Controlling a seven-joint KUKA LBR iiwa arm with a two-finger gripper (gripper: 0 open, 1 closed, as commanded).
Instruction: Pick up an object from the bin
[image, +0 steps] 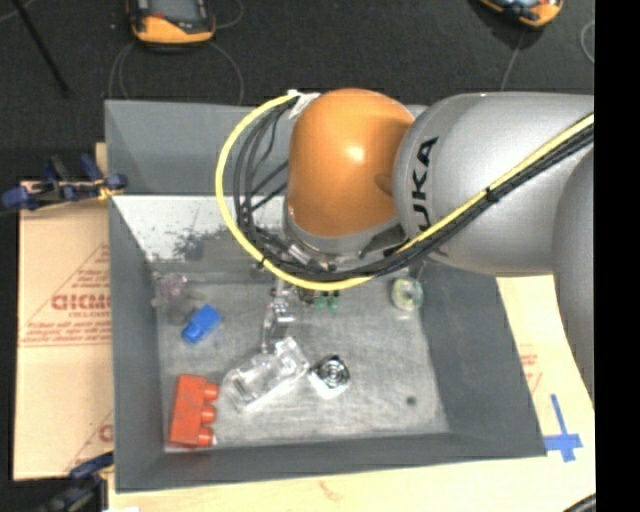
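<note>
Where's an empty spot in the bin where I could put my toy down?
The biggest bare floor is at the view's lower right, between the shiny silver round piece, the small pale green disc and the grey bin's wall. It is crowded at lower left: red toy brick, clear plastic piece, small blue block.

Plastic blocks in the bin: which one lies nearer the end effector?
The small blue block, just left of the end effector; the bigger red block lies farther off, toward the view's lower left.
</note>
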